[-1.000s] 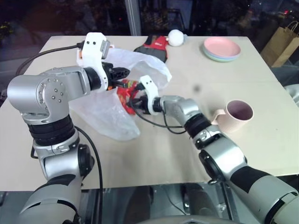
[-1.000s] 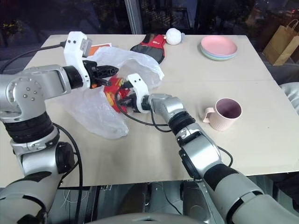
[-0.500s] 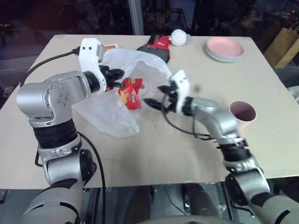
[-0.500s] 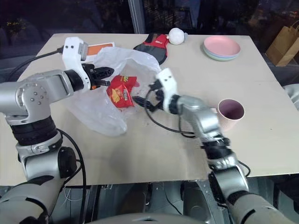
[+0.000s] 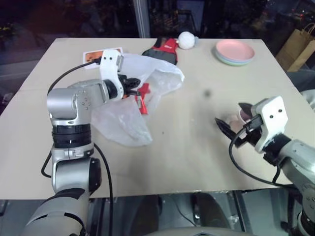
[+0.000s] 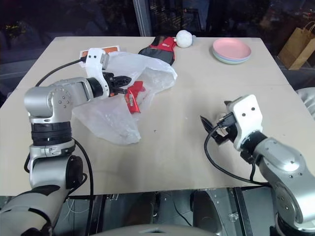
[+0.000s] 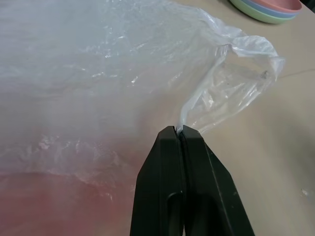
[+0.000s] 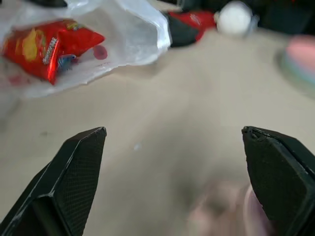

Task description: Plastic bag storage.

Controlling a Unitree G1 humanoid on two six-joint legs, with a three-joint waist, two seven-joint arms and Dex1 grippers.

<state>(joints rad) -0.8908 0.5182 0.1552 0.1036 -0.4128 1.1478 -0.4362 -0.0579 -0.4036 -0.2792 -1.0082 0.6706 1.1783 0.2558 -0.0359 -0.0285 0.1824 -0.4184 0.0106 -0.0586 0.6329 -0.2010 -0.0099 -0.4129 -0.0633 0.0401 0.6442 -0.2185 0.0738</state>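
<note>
left wrist view: fingers (image 7: pixel 183 135) pinched on plastic bag (image 7: pixel 98 73)

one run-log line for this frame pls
left gripper: shut on plastic bag edge | right gripper: open, empty, near mug | red snack packet: at bag mouth

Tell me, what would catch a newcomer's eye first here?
Probably the big crinkly plastic bag on the table's left half, its edge pinched in the left end effector, with a red snack packet at its mouth. Next, the right end effector, spread wide open near the table's right front.
</note>
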